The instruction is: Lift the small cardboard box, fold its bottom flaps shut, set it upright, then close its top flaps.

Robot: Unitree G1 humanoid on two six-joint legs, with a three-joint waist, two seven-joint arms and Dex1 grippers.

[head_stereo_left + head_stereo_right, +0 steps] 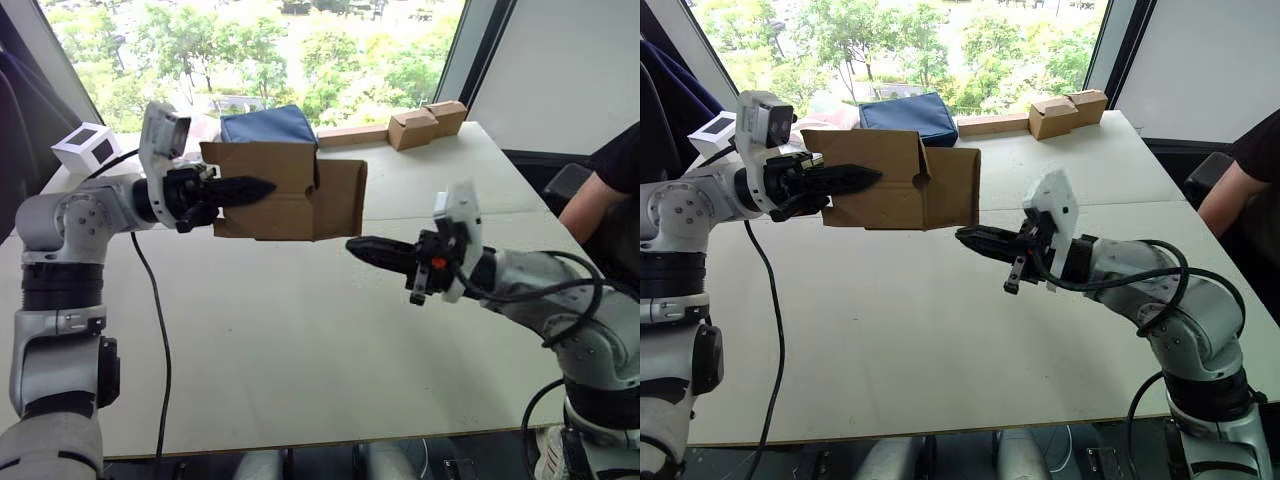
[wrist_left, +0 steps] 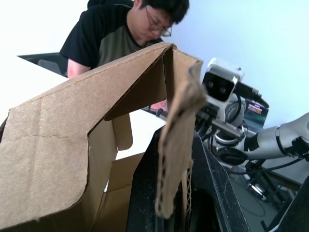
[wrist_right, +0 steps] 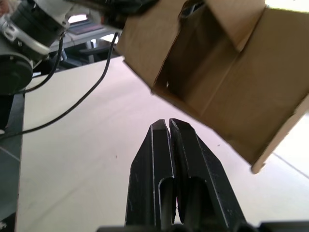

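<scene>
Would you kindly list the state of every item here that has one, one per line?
Box: held in the air over the table, tipped on its side, open end toward the right gripper.
Flaps: unfolded, end open.
Left gripper: shut on a box wall.
Right gripper: shut, empty, just below the box's open end.
Blue bag: lying on the table behind the box.

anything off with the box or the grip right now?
The small cardboard box hangs tilted in mid-air, pinched by one wall in the left gripper, its end open toward the right gripper. In the left wrist view that gripped edge looks crumpled and frayed. The right gripper is shut, just below the box, not touching.
</scene>
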